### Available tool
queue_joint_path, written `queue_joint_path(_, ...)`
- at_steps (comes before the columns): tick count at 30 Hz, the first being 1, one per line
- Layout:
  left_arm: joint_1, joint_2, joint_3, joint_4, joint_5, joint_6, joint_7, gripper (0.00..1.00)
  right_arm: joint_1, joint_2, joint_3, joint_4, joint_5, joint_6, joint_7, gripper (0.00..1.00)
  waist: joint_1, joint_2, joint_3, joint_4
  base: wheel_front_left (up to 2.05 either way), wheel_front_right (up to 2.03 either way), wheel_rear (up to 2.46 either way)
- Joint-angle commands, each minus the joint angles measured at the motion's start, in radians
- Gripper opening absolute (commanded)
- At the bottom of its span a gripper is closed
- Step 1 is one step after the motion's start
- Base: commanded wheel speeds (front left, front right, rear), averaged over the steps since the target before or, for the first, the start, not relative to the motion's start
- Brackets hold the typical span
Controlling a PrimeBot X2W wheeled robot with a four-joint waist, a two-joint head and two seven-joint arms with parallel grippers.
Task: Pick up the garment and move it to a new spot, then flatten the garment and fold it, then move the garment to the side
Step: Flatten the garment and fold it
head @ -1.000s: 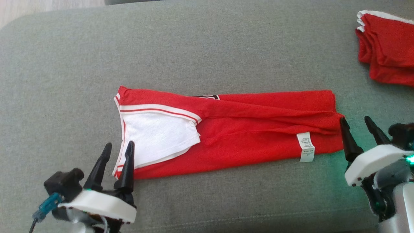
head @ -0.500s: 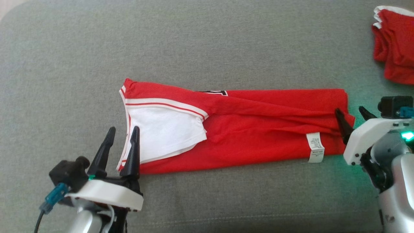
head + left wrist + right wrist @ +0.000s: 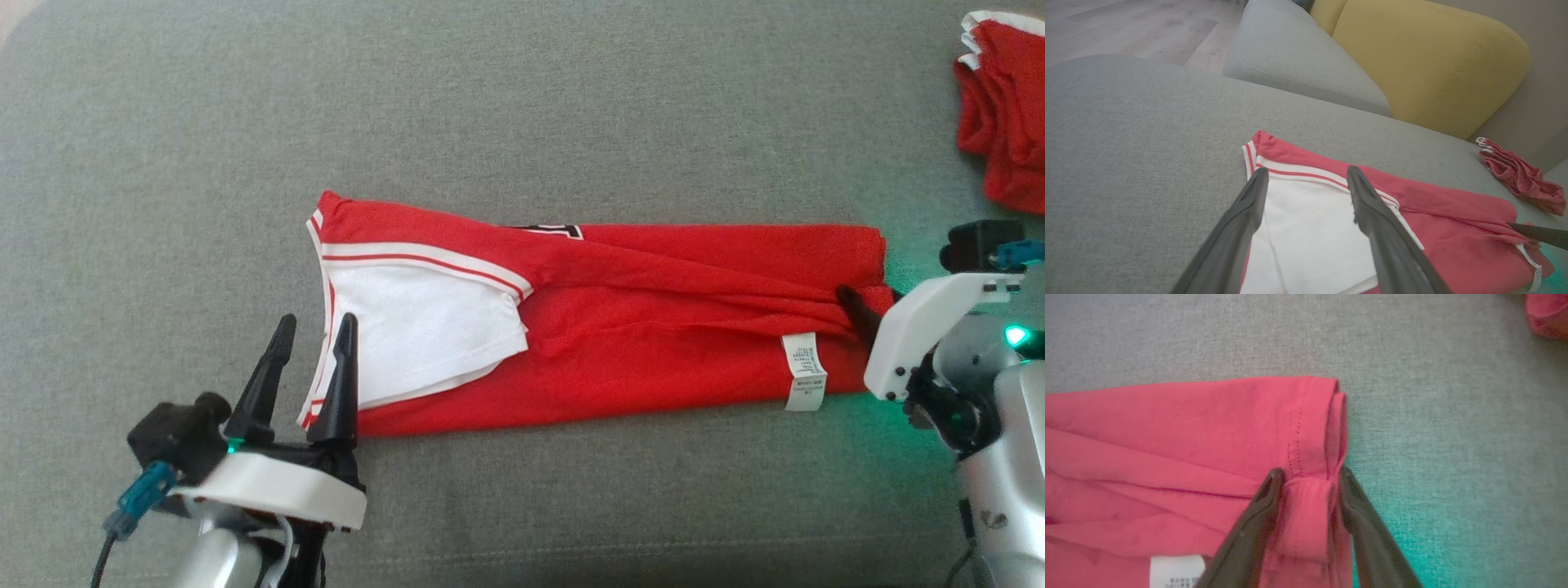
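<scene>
Right gripper (image 3: pixel 1310 473) has gone from just off the hem to over it, fingers closer together. They now straddle a bunched fold at the right end of the red jersey (image 3: pixel 653 343), touching both sides. I can't tell if it's actually clamped. Left gripper (image 3: pixel 317 322) is spread wide over the white panel (image 3: pixel 408 327) at the left end, gripping nothing. Jersey lies folded in a long strip mid grey sofa cushion (image 3: pixel 522 106). Second red garment (image 3: pixel 1004 122) sits well apart, far right corner.
</scene>
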Motion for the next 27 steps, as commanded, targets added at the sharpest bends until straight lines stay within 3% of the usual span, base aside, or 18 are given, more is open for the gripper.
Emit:
queue_joint_path(1,-0.034,0.004,0.046,-0.027,0.013,-0.003,-0.012,1.00,-0.004,-0.017,0.032,-0.009,0.010,0.007,0.015,0.31,0.0000,0.0000,-0.002,-0.001,0.00,0.00,0.00)
queue_joint_path(4,-0.028,0.003,0.048,-0.021,0.015,-0.005,-0.012,1.00,-0.001,-0.019,0.040,-0.004,0.029,0.007,0.004,0.00,0.0000,0.0000,-0.012,-0.005,0.00,0.00,0.00)
queue_joint_path(11,-0.014,0.008,0.047,-0.014,0.025,-0.006,-0.012,1.00,0.000,-0.043,0.039,-0.031,0.064,0.007,-0.062,0.00,0.0000,0.0000,-0.057,-0.029,0.00,0.00,0.00)
queue_joint_path(20,-0.013,0.020,0.057,-0.026,0.049,0.007,-0.012,1.00,0.021,-0.122,-0.035,-0.082,0.075,0.007,-0.072,0.00,0.0000,0.0000,-0.095,-0.069,0.00,0.00,0.00)
queue_joint_path(27,-0.007,0.016,0.059,-0.017,0.056,0.009,-0.012,1.00,0.057,-0.079,0.018,-0.168,0.105,0.007,-0.057,0.00,0.0000,0.0000,-0.115,-0.091,0.00,0.00,0.00)
